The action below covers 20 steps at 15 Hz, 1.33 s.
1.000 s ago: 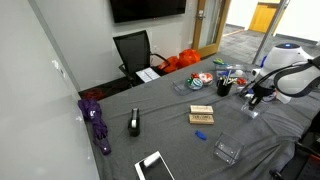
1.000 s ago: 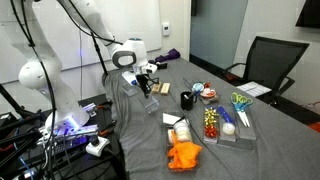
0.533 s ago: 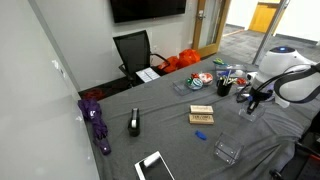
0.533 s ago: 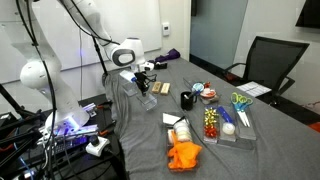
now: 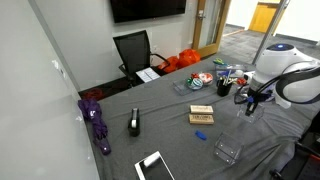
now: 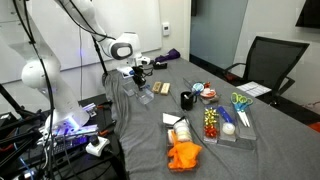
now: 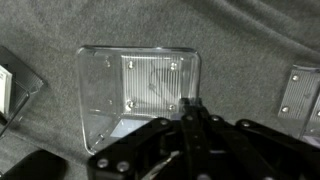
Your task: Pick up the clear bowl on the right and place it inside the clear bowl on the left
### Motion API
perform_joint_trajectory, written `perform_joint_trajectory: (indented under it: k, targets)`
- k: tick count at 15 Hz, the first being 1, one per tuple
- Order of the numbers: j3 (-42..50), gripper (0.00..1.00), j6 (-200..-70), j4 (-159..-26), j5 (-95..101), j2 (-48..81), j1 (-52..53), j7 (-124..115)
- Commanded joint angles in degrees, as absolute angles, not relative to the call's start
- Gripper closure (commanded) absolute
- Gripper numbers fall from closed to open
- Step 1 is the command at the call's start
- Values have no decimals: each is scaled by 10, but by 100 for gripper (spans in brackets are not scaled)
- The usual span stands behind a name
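In the wrist view my gripper (image 7: 190, 106) is shut on the near rim of a clear, ribbed rectangular bowl (image 7: 140, 95), which hangs above the grey cloth. In both exterior views the gripper (image 5: 248, 100) (image 6: 139, 82) holds this bowl (image 6: 144, 96) a little above the table, at the robot's side. A second clear bowl (image 5: 227, 152) rests on the cloth closer to the table's near edge. Part of another clear container (image 7: 303, 95) shows at the right edge of the wrist view.
A grey cloth covers the table (image 5: 170, 135). On it lie two wooden blocks (image 5: 202, 116), a black tape dispenser (image 5: 134, 123), a black mug (image 6: 187, 99), an orange cloth (image 6: 183, 155), a tray of small items (image 6: 228, 122) and a purple umbrella (image 5: 97, 122). An office chair (image 5: 135, 50) stands behind.
The gripper, still shut on the clear bowl, has lifted and shifted sideways over the table, carrying the bowl with it.
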<state>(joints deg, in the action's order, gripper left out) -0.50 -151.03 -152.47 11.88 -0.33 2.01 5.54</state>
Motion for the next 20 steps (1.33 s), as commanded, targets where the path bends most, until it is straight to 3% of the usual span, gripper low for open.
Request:
perform_joint_trajectory:
  k: [1, 20]
  targets:
    - [-24, 99, -1475, -1537, 101, -43, 33, 49]
    - [-60, 95, -1429, -1523, 25, -88, 71, 29]
